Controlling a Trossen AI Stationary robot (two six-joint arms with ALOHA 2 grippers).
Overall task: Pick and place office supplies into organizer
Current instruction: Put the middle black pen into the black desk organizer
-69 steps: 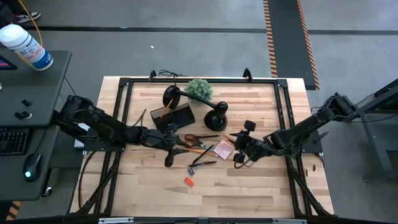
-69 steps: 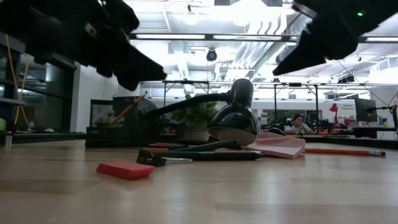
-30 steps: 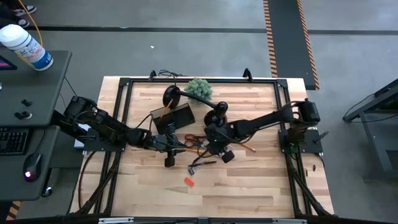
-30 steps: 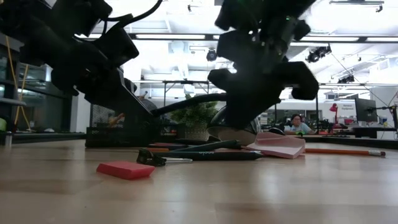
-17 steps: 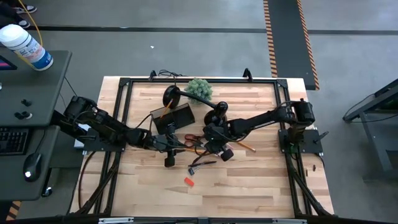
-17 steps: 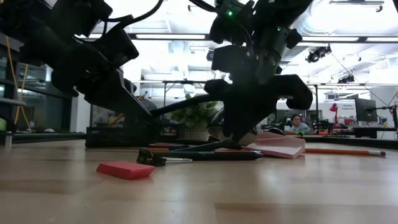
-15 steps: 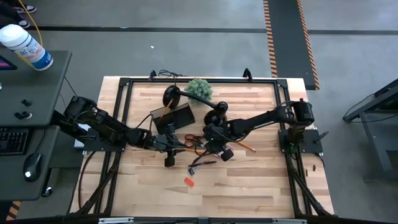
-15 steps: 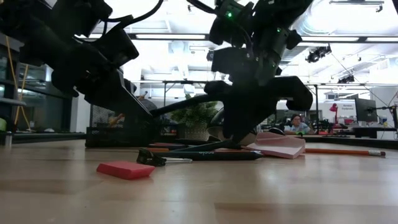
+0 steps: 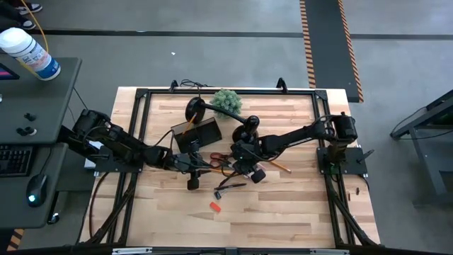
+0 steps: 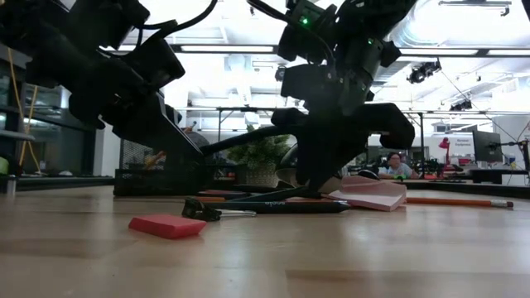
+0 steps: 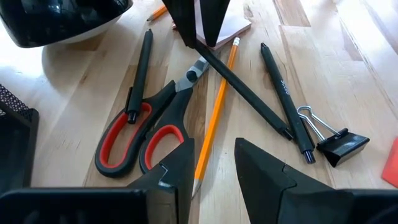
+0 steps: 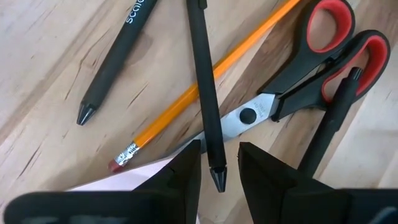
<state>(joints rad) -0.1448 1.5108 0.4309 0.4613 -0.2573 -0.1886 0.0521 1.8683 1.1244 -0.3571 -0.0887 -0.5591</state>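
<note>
My right gripper (image 12: 219, 155) is down at the table (image 9: 244, 164), open by a narrow gap. Its fingers stand on either side of the pointed end of a thin black pen (image 12: 205, 93) without plainly touching it. That pen lies across the orange-yellow pencil (image 12: 186, 99) and the scissors (image 12: 323, 56). The pink sticky-note pad (image 12: 134, 180) lies beside one finger. My left gripper (image 11: 214, 180) hovers, slightly open, over the pencil's tip (image 11: 200, 180) beside the scissors' handles (image 11: 134, 140). The dark organizer (image 9: 198, 133) stands behind it. A flat red item (image 9: 214, 206) lies nearer the front.
Another black pen (image 11: 283, 93) and a black binder clip (image 11: 339, 146) lie beside the pile. A third pen (image 11: 138, 74) lies by the scissors. The black lamp's base (image 9: 248, 131) and the green plant (image 9: 227, 100) stand behind. A second pencil (image 10: 451, 201) lies to the right.
My right gripper has come down toward the table over the black pen's end and then kept still. The supplies lie as before.
</note>
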